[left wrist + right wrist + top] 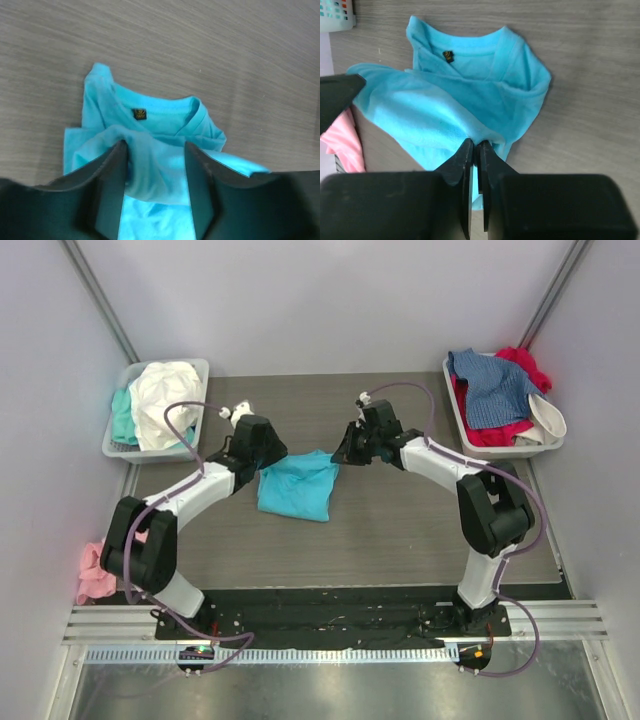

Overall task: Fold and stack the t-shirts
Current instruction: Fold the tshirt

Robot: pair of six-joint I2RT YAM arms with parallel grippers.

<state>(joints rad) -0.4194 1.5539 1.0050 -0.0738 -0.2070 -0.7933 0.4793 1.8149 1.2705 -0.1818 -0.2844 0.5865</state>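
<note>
Right claw (476, 147), clenched, pinches a folded edge of the turquoise t-shirt (297, 488). The left claw (155, 147) stands released, its fingers well apart and straddling a raised bunch of the same cloth. The grey worktop (400, 530) carries this shirt at mid-field, between the two arms, neck opening turned away from them. The left tray (195, 370), at the far-left corner, holds a white t-shirt (165, 400) over a mint t-shirt (122, 415). The right tray (455, 405), far right, holds a denim-blue t-shirt (495, 385) over a red t-shirt (525, 365). A pink t-shirt (95, 570) lies crumpled at the worktop's near-left edge. The neck label (140, 114) is dark with a yellow mark, too small to read.
</note>
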